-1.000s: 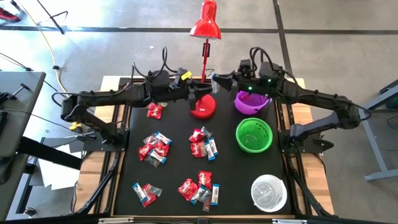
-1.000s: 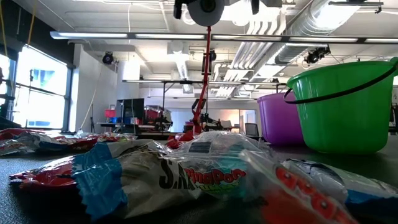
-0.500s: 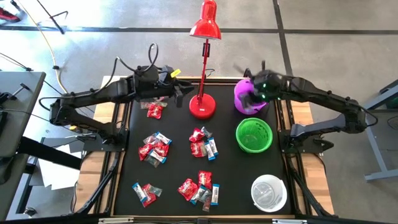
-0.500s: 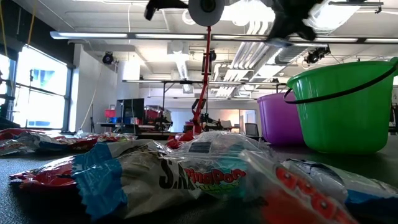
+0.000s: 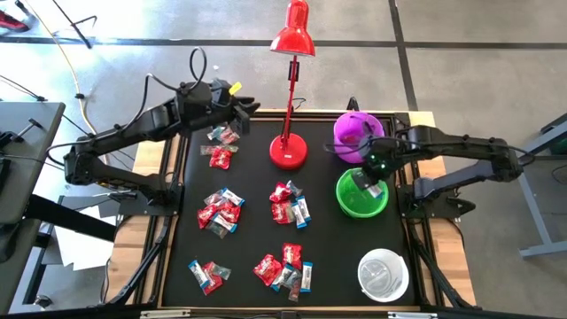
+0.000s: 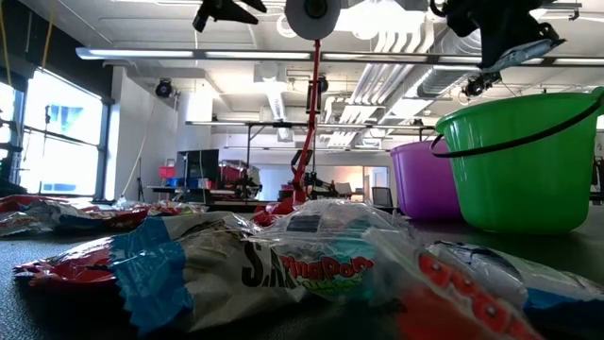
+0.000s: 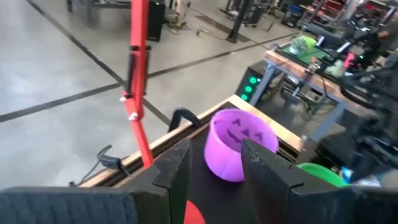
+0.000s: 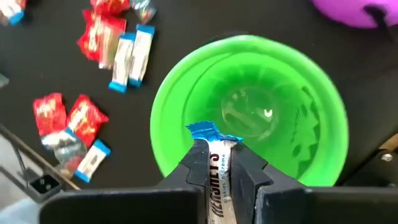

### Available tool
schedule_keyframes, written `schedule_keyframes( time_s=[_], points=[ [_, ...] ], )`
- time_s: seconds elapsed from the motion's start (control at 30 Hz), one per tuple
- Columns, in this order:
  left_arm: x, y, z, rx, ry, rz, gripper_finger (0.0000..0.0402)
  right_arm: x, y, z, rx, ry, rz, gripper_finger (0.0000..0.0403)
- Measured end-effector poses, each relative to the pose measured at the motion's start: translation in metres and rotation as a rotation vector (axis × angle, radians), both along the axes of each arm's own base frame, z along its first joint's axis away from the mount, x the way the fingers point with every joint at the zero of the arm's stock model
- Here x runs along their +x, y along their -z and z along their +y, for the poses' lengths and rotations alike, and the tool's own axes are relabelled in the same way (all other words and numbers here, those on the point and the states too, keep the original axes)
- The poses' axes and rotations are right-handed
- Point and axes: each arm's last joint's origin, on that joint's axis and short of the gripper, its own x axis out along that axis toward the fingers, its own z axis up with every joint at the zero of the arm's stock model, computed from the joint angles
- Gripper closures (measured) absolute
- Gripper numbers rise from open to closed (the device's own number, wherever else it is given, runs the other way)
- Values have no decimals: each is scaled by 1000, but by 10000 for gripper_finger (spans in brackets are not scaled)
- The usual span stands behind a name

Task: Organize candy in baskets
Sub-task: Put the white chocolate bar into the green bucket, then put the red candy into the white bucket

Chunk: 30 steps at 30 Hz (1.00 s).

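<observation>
Right gripper (image 8: 219, 163) is being held over the round green plastic basket (image 5: 361, 192) at right of centre, clamped on a blue-and-white wrapped candy bar (image 8: 217, 160). Left gripper (image 7: 214, 163), fingers apart and empty, is being held at upper left, above loose wrapped candies (image 5: 221, 146).

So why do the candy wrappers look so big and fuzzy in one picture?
In the low view the candy lies right up against the camera, so it looks big and blurry, while the green basket farther back is sharp. In the high view the same candy looks small and clear.
</observation>
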Motion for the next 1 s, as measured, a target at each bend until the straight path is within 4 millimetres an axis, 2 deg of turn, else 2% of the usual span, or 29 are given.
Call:
schedule_keyframes(
  time_s=[0.13,0.43,0.63,0.8,1.0],
  points=[
    [-3,0,7,-6,-14,2,278,1,0,2,-14,-48,0,351],
    [-7,6,13,-35,22,53,278,2,0,2,-20,-60,-16,236],
    [-18,24,17,-85,-11,274,278,10,-4,-4,-108,-31,-104,216],
    [-33,60,22,-191,-104,557,278,20,-9,-12,-196,12,-206,226],
    [-48,134,23,-413,-188,729,278,23,-8,-18,-248,22,-203,243]
  ],
)
